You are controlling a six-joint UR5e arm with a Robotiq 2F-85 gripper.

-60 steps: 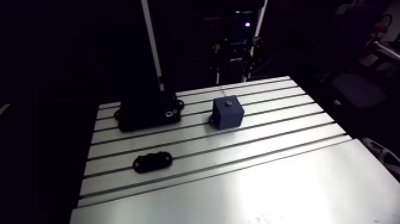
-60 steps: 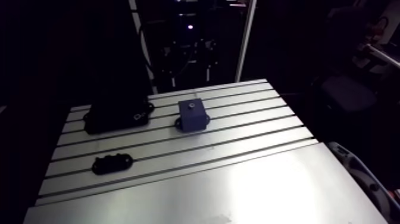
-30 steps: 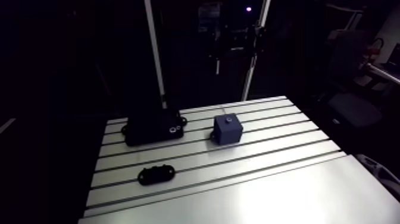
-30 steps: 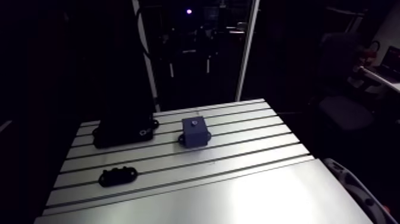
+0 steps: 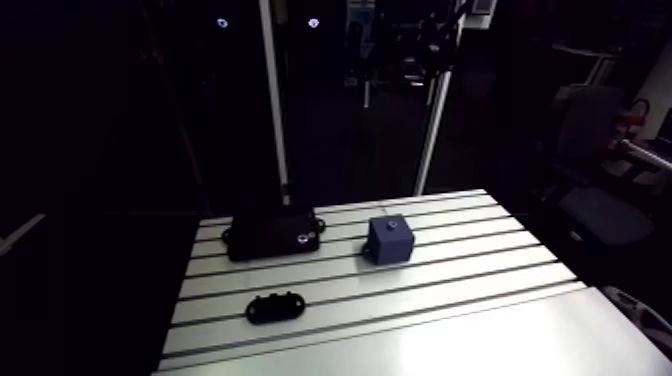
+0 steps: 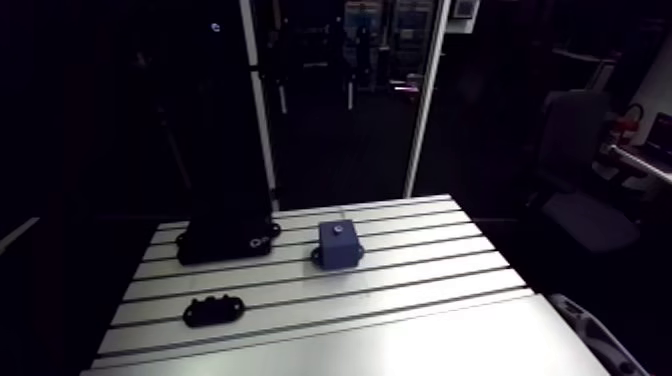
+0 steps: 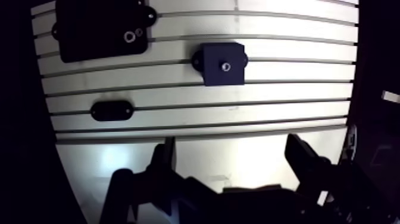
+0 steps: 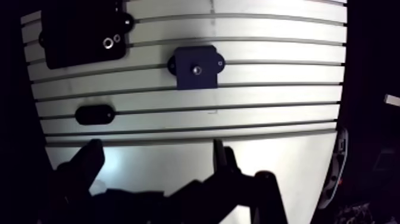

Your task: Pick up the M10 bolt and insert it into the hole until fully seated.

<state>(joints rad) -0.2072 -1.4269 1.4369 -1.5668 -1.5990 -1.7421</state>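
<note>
Gripper [image 7: 231, 143]: fingers spread wide, nothing between them.
Bolt [image 7: 225, 66]: metal head atop the blue block [image 7: 214, 74], at the gripper's 12 o'clock.
Black block [image 7: 95, 36]: 10 o'clock, well apart on the table [image 7: 286, 89].

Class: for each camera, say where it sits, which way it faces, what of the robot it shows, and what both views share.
Arm view: rides the arm's upper link, looks down obliquely across the table; the dark gripper shows at the top.
Wrist view: sits on the wrist, looks almost straight down at the table; the open, empty jaws show in front.
Shared: both show the blue block, the black box and the small black oval piece.
</note>
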